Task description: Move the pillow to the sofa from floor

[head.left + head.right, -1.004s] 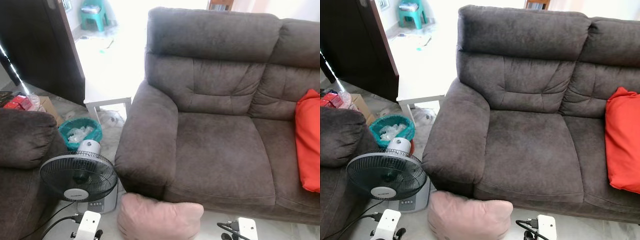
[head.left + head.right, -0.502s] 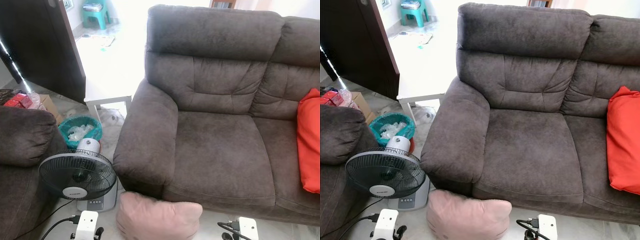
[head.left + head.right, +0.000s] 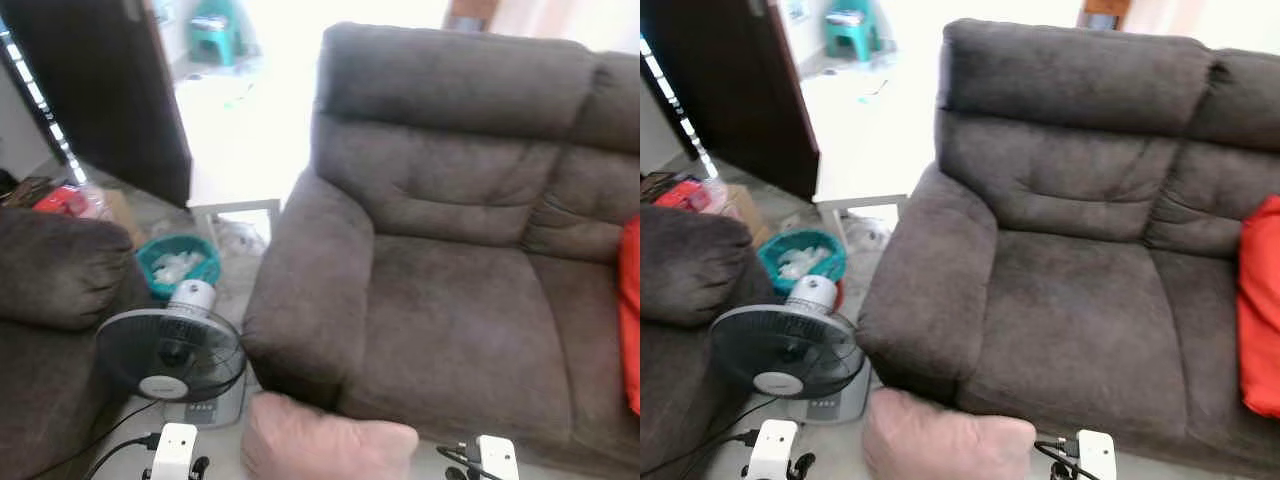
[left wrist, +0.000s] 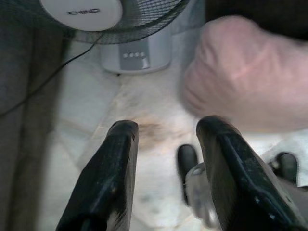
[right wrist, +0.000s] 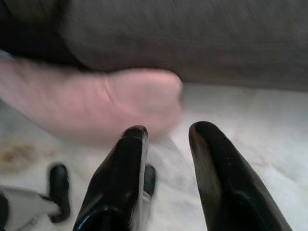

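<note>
The pink pillow (image 3: 325, 450) lies on the pale floor (image 4: 96, 106), pressed against the front of the dark brown sofa (image 3: 450, 330) below its armrest. My left gripper (image 4: 166, 132) hangs above the floor just beside the pillow, fingers apart and holding nothing. My right gripper (image 5: 168, 134) hovers near the pillow's other end, fingers likewise apart and empty. Next to the pillow stands a black table fan (image 3: 172, 352) on a grey base, its cord trailing across the floor. Behind the fan sits a teal basket (image 3: 180, 262) with crumpled whitish stuff in it. A red cushion (image 3: 1260, 310) rests on the sofa's far seat. Another dark armchair (image 3: 50, 300) stands at my left.
</note>
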### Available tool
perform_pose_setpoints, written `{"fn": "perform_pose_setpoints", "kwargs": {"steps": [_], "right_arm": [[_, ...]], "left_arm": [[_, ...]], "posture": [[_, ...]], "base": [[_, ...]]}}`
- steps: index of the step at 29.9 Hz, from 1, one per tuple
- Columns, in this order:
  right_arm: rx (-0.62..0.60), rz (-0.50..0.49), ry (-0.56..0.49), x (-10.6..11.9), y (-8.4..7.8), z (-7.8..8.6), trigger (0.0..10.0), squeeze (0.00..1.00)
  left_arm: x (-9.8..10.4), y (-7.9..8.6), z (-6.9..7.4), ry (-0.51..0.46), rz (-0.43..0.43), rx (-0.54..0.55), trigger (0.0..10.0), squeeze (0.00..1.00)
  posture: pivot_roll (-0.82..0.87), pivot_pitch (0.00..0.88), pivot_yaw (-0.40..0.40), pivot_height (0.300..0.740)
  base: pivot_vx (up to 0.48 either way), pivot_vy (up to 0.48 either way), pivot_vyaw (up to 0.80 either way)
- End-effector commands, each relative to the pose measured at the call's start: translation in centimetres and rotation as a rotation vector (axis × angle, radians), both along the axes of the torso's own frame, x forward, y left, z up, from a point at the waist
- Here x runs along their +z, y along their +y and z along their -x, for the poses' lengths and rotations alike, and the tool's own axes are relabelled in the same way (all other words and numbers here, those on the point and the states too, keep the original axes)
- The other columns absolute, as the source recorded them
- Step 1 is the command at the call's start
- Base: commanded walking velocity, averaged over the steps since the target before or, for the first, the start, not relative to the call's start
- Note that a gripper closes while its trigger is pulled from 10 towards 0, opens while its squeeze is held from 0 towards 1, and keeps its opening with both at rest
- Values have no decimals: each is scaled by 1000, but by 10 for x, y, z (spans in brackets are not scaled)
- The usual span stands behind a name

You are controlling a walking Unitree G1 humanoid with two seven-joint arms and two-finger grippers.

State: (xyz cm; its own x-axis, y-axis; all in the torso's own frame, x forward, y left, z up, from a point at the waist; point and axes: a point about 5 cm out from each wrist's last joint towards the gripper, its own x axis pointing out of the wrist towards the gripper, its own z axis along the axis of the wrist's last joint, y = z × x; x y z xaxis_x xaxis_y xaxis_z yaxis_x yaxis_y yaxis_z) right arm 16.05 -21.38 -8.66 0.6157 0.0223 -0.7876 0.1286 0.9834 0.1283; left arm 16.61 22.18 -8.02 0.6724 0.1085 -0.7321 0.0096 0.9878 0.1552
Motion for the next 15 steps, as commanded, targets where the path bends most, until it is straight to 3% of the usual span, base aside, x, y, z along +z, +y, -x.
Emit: {"fn": "perform_pose_setpoints", "kwargs": {"steps": [1, 5, 15], "right_arm": [[-19, 18, 27, -2, -8, 10, 10000, 0], [-19, 19, 21, -2, -9, 9, 10000, 0], [-15, 19, 17, -2, -8, 9, 10000, 0]], "left_arm": [[2, -6, -7, -13, 15, 2, 10000, 0], [2, -6, -7, -19, 15, 2, 10000, 0], [4, -5, -8, -42, 0, -4, 10000, 0]], "posture": [[89, 32, -53, 740], [91, 35, -54, 740], [96, 42, -55, 740]], "base": [[349, 0, -769], [319, 0, 0], [0, 0, 0]]}}
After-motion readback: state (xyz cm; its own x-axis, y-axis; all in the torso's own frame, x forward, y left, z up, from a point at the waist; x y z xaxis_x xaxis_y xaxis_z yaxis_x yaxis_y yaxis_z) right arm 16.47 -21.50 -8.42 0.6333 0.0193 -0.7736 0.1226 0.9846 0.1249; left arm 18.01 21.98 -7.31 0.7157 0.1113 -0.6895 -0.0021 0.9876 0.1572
